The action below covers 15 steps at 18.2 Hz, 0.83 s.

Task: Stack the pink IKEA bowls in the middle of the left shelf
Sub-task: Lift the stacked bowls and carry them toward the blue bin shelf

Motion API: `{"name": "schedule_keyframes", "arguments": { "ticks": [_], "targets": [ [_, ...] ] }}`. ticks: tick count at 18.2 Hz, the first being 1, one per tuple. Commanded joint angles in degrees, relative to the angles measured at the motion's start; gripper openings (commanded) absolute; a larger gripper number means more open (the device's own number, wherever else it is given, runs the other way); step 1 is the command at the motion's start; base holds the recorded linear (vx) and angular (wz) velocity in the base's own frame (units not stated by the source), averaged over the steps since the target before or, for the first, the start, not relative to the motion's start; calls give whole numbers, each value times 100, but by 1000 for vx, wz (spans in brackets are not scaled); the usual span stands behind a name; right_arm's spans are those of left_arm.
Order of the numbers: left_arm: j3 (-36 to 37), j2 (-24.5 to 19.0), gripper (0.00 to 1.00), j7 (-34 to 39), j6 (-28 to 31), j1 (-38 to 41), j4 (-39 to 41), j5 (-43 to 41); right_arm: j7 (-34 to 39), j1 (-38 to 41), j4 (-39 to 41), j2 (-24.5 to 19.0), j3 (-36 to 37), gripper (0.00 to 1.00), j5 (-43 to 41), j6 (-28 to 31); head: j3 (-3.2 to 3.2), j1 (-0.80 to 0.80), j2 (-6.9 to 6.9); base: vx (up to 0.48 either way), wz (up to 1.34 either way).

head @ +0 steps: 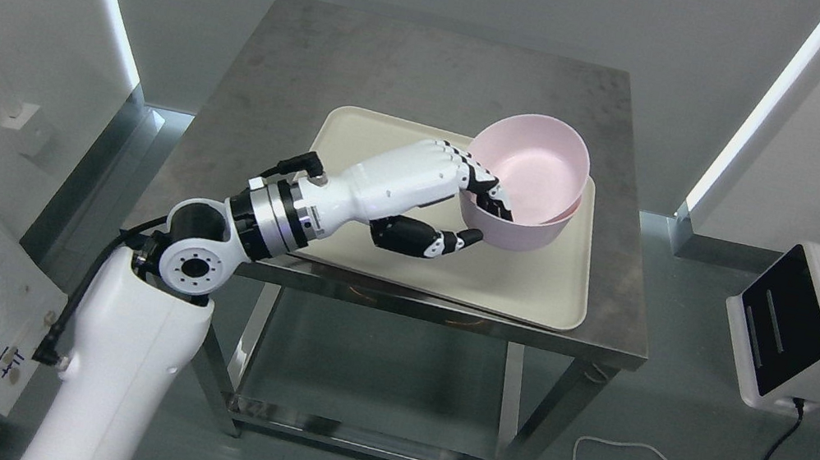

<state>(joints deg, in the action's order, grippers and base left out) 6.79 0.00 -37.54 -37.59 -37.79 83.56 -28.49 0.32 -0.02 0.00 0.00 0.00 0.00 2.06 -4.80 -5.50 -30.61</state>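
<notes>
The left arm reaches up from the lower left, its hand [456, 204] clamped on the rim of the upper pink bowl [533, 163]. It sits tilted in a second pink bowl [523, 228] at the far right corner of the cream tray [534, 284] on the table [403, 71].

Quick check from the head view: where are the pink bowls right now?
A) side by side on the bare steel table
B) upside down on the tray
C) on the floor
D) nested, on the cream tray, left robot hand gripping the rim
D: the pink bowls sit nested on the cream tray, and the left robot hand pinches the near rim.
</notes>
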Motion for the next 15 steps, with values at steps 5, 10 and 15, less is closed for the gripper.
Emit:
{"name": "schedule_keyframes", "arguments": {
  "ticks": [5, 10, 15],
  "targets": [
    [-1593, -100, 6, -52, -741, 596, 539, 529, 3, 10, 193, 100, 62, 100, 0, -4, 0, 0, 0, -35, 71],
    [-1707, -157, 5, -52, -741, 887, 767, 529, 3, 10, 193, 100, 62, 100, 0, -4, 0, 0, 0, -151, 215],
    [-1795, -211, 5, -52, -741, 1036, 829, 529, 3, 10, 193, 100, 62, 100, 0, -4, 0, 0, 0, -221, 559]
  ]
}}
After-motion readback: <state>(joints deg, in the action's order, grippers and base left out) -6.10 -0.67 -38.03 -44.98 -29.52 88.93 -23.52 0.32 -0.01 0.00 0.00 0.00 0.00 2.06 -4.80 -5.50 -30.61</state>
